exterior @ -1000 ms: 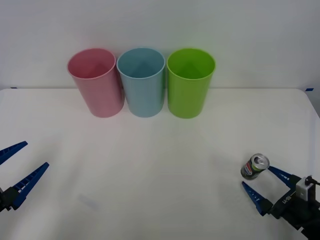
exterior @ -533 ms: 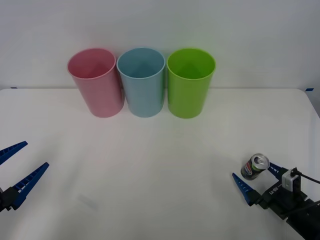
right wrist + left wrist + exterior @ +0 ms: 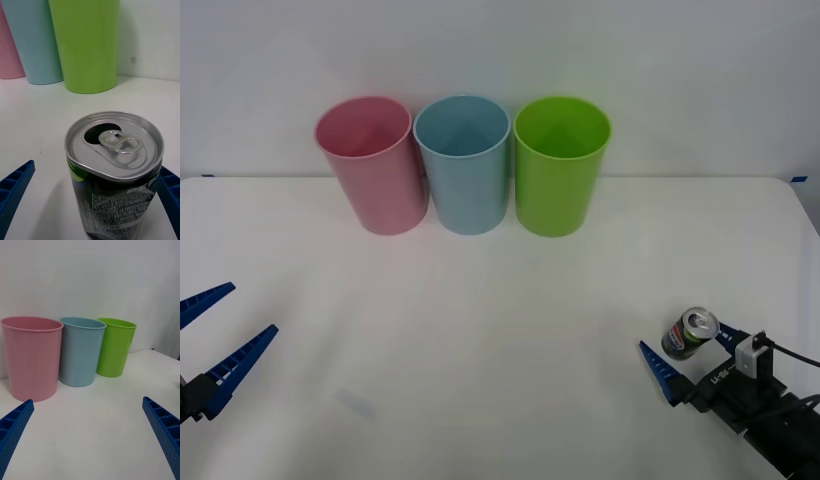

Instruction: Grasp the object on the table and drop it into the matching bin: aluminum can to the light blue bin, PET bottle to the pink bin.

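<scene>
My right gripper [image 3: 692, 355], fingers spread, straddles the aluminum can [image 3: 690, 333]; I should centre it, then squeeze gently to avoid tipping.

- counter [image 3: 480, 330]: white, matte, flat
- pink bin [image 3: 372, 165], light blue bin [image 3: 464, 163], lime green bin [image 3: 560, 165]: upright in a row at the counter's far edge, in that order from robot's left to right, just beside each other
- aluminum can [image 3: 690, 333]: upright on counter, near right corner, well apart from bins, lid opened
</scene>
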`<state>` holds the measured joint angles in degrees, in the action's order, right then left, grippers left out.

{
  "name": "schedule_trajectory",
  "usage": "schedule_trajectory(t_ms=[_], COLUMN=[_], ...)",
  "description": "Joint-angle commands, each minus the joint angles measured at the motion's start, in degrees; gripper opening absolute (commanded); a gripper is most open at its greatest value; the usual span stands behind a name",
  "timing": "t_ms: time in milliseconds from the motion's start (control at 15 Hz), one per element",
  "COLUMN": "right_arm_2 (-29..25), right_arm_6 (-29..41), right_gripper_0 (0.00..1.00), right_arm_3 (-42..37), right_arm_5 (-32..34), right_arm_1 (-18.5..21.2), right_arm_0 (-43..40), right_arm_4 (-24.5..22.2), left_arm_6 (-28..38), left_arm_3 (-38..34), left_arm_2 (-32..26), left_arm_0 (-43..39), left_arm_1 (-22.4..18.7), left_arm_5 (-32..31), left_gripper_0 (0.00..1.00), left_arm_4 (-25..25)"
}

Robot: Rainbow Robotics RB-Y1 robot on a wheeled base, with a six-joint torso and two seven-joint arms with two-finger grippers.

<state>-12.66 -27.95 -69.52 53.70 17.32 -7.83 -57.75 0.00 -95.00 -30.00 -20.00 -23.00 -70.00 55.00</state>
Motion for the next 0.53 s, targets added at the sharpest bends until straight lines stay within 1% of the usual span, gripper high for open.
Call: schedule_trajectory(t_ms=[67,133,200,267,533], right_arm_2=[0.0,0.0,0.0,0.0,0.0], right_arm_6=[-0.2,-0.4,-0.6,-0.7,-1.1], right_gripper_0=[1.0,0.33,0.06,0.0,0.0], right_arm_3=[0.0,-0.1,0.0,0.0,0.0], right_arm_5=[0.0,0.0,0.3,0.5,0.8], right_arm_1=[0.1,0.0,0.0,0.0,0.0], right_arm_0=[0.0,0.0,0.0,0.0,0.0], right_arm_4=[0.2,0.2,0.3,0.4,0.4], left_arm_6=[0.0,0.0,0.0,0.0,0.0], left_arm_3=[0.0,0.0,0.0,0.0,0.0], left_arm_2=[0.0,0.0,0.0,0.0,0.0], left_arm_0=[0.0,0.0,0.0,0.0,0.0], left_arm_1=[0.0,0.0,0.0,0.0,0.0], left_arm_5=[0.0,0.0,0.0,0.0,0.0], left_gripper_0=[1.0,1.0,1.0,1.0,1.0], left_arm_4=[0.0,0.0,0.0,0.0,0.0])
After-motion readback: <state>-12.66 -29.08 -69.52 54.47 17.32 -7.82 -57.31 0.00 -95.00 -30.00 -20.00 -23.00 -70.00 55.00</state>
